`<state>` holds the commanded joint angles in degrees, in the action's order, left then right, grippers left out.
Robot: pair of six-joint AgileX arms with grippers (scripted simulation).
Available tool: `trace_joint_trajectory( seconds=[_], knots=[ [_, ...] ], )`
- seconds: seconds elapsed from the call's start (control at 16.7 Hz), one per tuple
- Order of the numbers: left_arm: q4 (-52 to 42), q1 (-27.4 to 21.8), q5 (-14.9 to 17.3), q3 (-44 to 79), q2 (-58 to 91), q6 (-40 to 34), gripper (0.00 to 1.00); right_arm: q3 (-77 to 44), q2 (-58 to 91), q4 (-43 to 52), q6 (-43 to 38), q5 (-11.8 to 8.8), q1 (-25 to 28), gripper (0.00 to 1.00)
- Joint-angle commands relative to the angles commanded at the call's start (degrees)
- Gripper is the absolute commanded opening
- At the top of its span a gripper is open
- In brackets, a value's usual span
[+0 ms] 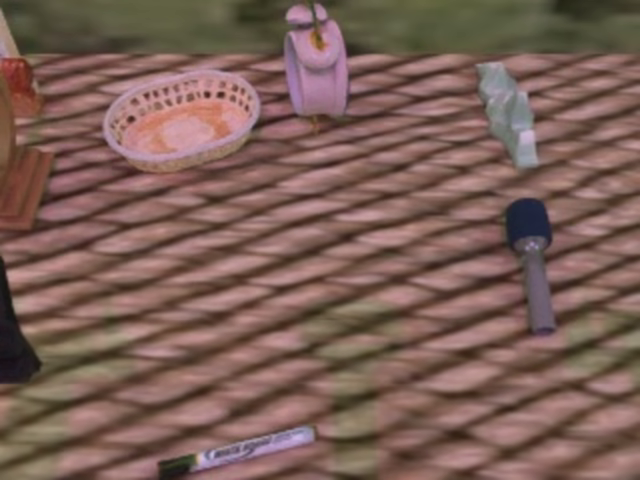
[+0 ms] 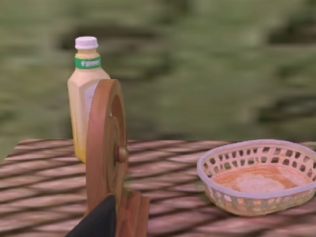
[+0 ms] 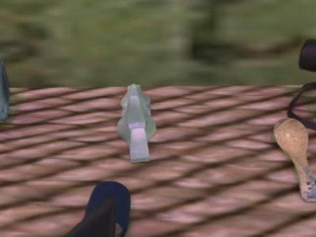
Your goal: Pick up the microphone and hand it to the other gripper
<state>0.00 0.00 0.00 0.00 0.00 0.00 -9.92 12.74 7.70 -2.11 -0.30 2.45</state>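
The microphone (image 1: 530, 258) lies flat at the right of the table (image 1: 330, 300), navy foam head toward the far edge, grey handle toward the near edge, untouched. The tabletop is a reddish woven weave; behind it is a blurred green backdrop. A pale green stapler (image 1: 508, 112) lies beyond the head. Whether either gripper is open cannot be told.

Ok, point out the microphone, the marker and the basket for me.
microphone (image 1: 527, 224): top view, on its navy foam head.
marker (image 1: 250, 449): top view, on the middle of its white barrel.
basket (image 1: 128, 108): top view, on its woven rim.
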Motion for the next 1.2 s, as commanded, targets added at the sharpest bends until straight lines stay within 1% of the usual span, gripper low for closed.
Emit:
trace_joint_trajectory(
  seconds=[0.18, 0.6, 0.78, 1.02, 1.2],
  knots=[
    [0.0, 0.0, 0.0, 0.0, 0.0, 0.0, 1.0, -9.67, 14.35, 6.98, -2.39, -0.34, 2.27, 1.0],
    [0.0, 0.0, 0.0, 0.0, 0.0, 0.0, 1.0, -36.31, 56.07, 23.81, -9.8, -1.97, 8.12, 1.0],
    [0.0, 0.0, 0.0, 0.0, 0.0, 0.0, 1.0, -46.39, 71.69, 30.33, -12.57, -2.55, 10.3, 1.0],
    [0.0, 0.0, 0.0, 0.0, 0.0, 0.0, 1.0, -55.98, 86.18, 37.37, -15.16, -2.79, 12.44, 1.0],
    [0.0, 0.0, 0.0, 0.0, 0.0, 0.0, 1.0, -59.52, 91.33, 40.31, -16.14, -2.75, 13.25, 1.0]
  ],
)
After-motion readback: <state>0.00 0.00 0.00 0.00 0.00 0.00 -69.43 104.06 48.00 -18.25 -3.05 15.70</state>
